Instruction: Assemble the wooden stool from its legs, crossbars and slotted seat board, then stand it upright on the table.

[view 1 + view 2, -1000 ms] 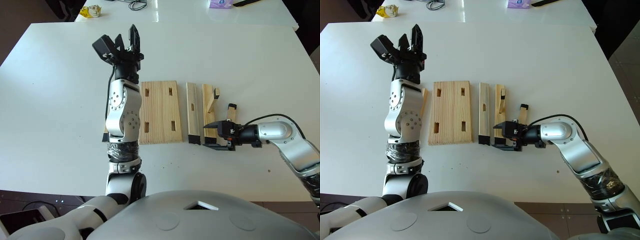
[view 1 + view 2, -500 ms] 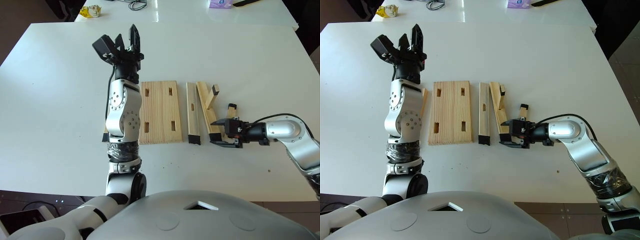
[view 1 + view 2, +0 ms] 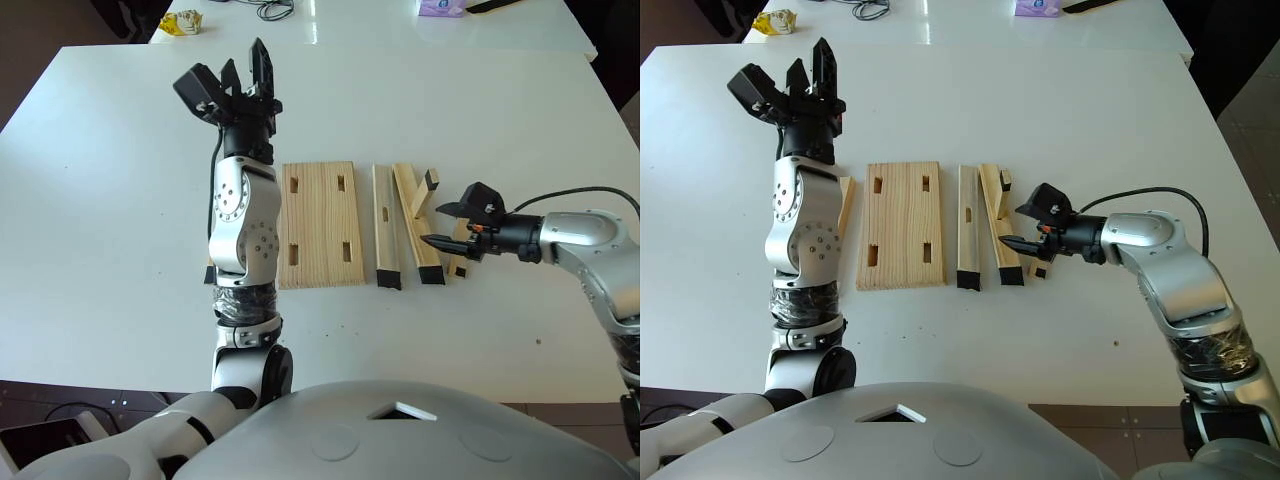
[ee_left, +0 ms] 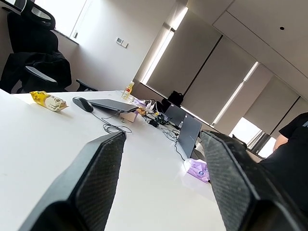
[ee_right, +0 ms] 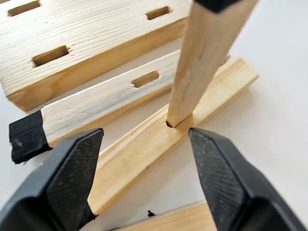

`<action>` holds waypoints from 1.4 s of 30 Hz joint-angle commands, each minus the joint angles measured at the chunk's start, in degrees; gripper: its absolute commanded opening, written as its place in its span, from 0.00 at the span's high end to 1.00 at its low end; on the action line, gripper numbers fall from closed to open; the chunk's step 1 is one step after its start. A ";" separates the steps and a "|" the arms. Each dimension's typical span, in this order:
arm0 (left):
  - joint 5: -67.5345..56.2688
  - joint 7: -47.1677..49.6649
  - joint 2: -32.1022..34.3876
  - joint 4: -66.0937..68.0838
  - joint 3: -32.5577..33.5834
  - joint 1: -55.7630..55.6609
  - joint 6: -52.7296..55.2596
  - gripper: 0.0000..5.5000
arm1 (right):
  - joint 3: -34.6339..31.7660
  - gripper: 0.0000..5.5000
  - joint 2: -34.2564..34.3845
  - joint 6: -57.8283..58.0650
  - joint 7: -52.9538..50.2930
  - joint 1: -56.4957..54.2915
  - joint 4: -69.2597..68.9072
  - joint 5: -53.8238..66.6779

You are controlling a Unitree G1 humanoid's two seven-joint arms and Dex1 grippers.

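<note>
Head views: pale rectangular wooden seat board (image 3: 318,225) with four slots lies flat on white table (image 3: 100,200). Slotted black-tipped wooden leg (image 3: 385,225) just right of board. Second black-tipped leg (image 3: 413,222) beside it, short wooden crossbar (image 3: 426,193) angling off it. Right gripper (image 3: 437,226) near second leg, fingers spread. Left gripper (image 3: 236,75) raised beyond board.

Left wrist view: left gripper's black fingers (image 4: 96,183) wide apart.

Right wrist view: right gripper's fingers (image 5: 72,178) spread either side of second leg; crossbar end sits in its hole.

An office meeting room: long white benches (image 4: 43,144) carry open laptops (image 4: 188,137), a mouse (image 4: 83,104) and cables (image 4: 113,129). A black swivel chair (image 4: 29,53) stands beside them, and roller blinds (image 4: 202,72) cover tall windows.
</note>
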 commanded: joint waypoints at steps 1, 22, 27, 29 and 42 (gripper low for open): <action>0.08 1.87 -6.74 -1.84 -3.93 12.91 0.60 0.48 | -10.35 0.41 18.19 33.35 -14.02 -4.23 -6.10 -0.56; 0.17 2.27 -6.93 0.96 -5.42 10.06 -0.60 0.48 | -3.69 0.41 21.47 38.19 -27.82 -2.66 -13.16 -2.65; 0.12 2.42 -6.90 0.73 -5.49 10.19 -0.80 0.48 | -2.41 0.41 20.88 38.14 -28.00 -2.12 -13.29 -1.90; 0.07 2.43 -6.93 0.62 -5.55 10.25 -0.84 0.48 | -2.33 0.41 20.78 38.27 -27.93 -2.15 -13.30 -1.62; 0.09 3.06 -7.39 1.21 -6.55 10.01 -1.87 0.48 | 0.99 0.41 12.68 33.72 -25.84 1.39 -11.87 -0.55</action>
